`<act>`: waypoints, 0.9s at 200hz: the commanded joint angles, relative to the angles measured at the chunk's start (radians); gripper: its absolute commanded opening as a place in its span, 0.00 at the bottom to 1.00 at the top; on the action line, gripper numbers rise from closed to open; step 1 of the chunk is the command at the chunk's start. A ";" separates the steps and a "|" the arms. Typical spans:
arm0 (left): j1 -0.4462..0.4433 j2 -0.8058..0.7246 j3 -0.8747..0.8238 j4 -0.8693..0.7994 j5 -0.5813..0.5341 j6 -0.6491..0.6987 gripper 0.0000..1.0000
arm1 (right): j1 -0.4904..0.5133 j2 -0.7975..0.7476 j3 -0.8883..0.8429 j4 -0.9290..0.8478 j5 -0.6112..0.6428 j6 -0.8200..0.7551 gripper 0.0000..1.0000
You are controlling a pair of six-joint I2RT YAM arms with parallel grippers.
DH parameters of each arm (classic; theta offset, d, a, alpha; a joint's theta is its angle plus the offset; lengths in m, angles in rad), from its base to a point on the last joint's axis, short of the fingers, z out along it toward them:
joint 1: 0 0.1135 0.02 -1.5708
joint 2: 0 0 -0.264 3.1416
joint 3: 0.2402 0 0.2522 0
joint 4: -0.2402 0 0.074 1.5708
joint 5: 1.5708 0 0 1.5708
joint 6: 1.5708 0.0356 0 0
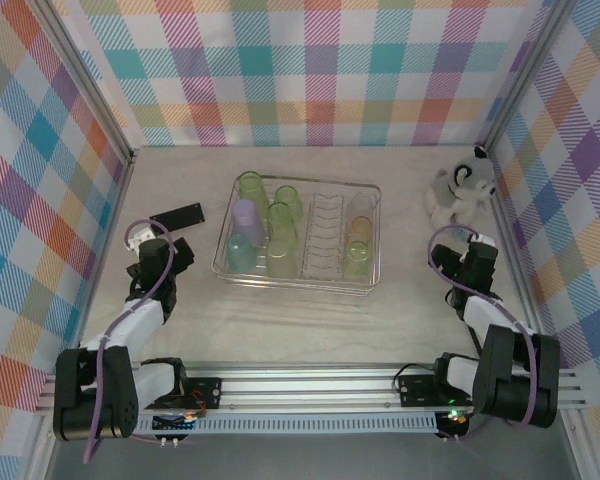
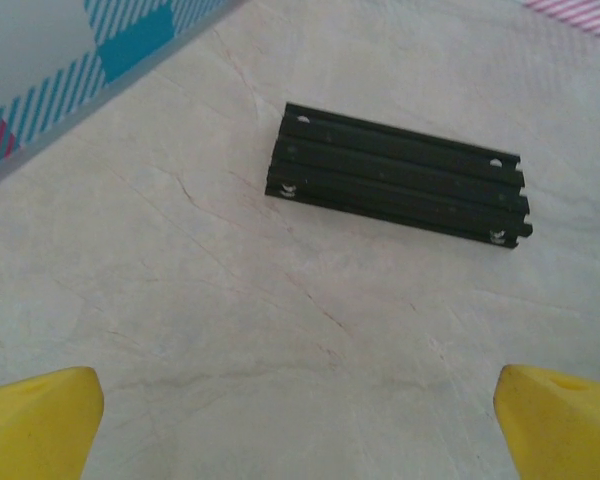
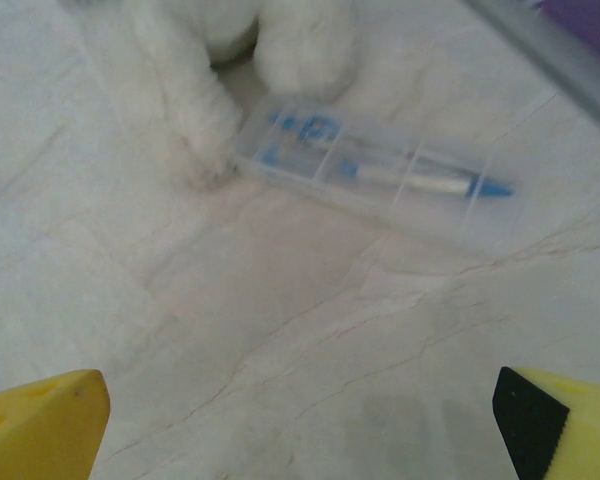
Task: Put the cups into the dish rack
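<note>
Yellow fingertips (image 2: 40, 420) of the left gripper (image 2: 300, 425) stand wide apart with nothing between them, over bare table (image 2: 180, 300) near its left edge. A black bar (image 2: 400, 185) lies flat just beyond. Near the right edge, the right gripper (image 3: 300, 425) is likewise spread and empty, facing a clear pen case (image 3: 380, 180) that touches a white plush toy (image 3: 210, 80). Mid-table, toward the far edge, sits the dish rack (image 1: 300, 284). Inside it stand the cups (image 1: 280, 222): lavender cup (image 1: 246, 218) and teal cup (image 1: 242, 252) at its left end, orange cup (image 1: 359, 230) at its right.

Black slotted bar (image 2: 400, 183) on pale tabletop (image 2: 180, 300)
</note>
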 commanded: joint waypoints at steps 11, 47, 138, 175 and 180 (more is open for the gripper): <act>0.017 0.048 -0.015 0.149 0.060 0.009 1.00 | -0.005 0.051 -0.003 0.270 -0.089 0.032 0.99; 0.017 0.070 -0.037 0.224 0.105 0.010 1.00 | -0.006 0.174 0.050 0.370 -0.235 0.033 0.99; 0.017 0.176 -0.099 0.516 0.158 0.068 1.00 | 0.192 0.388 -0.015 0.776 -0.291 -0.211 0.99; 0.017 0.294 -0.106 0.672 0.219 0.088 1.00 | 0.192 0.351 0.043 0.594 -0.176 -0.174 0.99; 0.015 0.314 -0.102 0.699 0.226 0.091 1.00 | 0.192 0.347 0.041 0.590 -0.178 -0.173 0.99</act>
